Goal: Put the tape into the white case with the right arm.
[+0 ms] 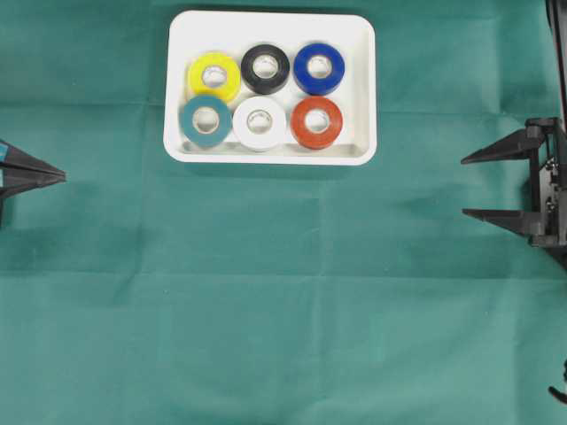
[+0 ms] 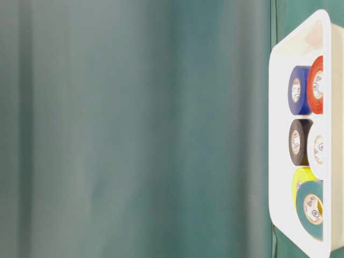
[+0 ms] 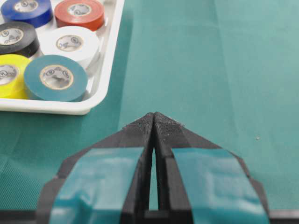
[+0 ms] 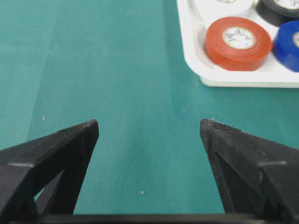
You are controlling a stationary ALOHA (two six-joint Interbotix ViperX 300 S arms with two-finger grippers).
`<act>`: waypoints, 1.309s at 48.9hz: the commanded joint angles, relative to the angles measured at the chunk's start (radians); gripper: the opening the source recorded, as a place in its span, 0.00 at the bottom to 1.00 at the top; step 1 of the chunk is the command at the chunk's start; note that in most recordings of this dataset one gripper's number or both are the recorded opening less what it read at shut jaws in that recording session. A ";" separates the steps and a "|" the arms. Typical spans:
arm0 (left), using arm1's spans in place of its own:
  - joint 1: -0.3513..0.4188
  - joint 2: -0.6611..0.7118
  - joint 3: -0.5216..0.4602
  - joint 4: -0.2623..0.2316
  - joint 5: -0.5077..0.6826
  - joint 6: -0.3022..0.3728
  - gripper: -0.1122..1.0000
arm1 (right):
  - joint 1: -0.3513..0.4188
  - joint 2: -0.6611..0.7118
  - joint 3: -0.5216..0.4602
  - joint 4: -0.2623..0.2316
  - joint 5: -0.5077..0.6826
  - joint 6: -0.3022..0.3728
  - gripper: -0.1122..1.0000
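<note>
Tape rolls: six, yellow [image 1: 213, 76], black [image 1: 265, 68], blue [image 1: 319, 68], teal [image 1: 205, 120], white [image 1: 260, 123], red [image 1: 316, 122], all lying flat inside the case.
Case: shallow white rectangular plastic tray [image 1: 270, 27] on the green-clothed bench [image 1: 283, 292].
Right tool [image 1: 464, 188]: all-black, pointed fingers spread wide, empty, well apart from the tray.
Left tool [image 1: 60, 175]: black with teal patches, tips pressed together, empty.

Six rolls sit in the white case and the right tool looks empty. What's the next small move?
Probably just retract the right tool to rest. Its jaws stand open holding nothing, all six rolls lie inside the white case, and no loose tape shows on the green cloth.
</note>
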 commanded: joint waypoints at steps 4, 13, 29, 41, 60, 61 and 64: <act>0.002 0.008 -0.009 0.000 -0.006 0.005 0.11 | 0.002 -0.017 -0.008 -0.003 0.012 -0.005 0.66; 0.003 0.008 -0.003 -0.002 -0.008 0.003 0.11 | 0.002 -0.063 -0.012 -0.003 0.051 -0.002 0.67; 0.002 -0.015 0.017 0.000 0.002 0.003 0.11 | 0.002 -0.146 0.011 -0.003 0.071 0.002 0.67; 0.002 -0.092 0.038 0.000 0.018 0.006 0.11 | 0.002 -0.150 0.023 -0.003 0.061 0.002 0.67; 0.002 -0.104 0.048 0.000 0.018 0.006 0.11 | 0.002 -0.150 0.023 -0.003 0.060 0.002 0.67; 0.002 -0.103 0.046 0.000 0.018 0.005 0.11 | 0.002 -0.150 0.023 -0.003 0.060 0.002 0.67; 0.002 -0.103 0.046 0.000 0.017 0.005 0.11 | 0.002 -0.149 0.023 -0.003 0.060 0.002 0.67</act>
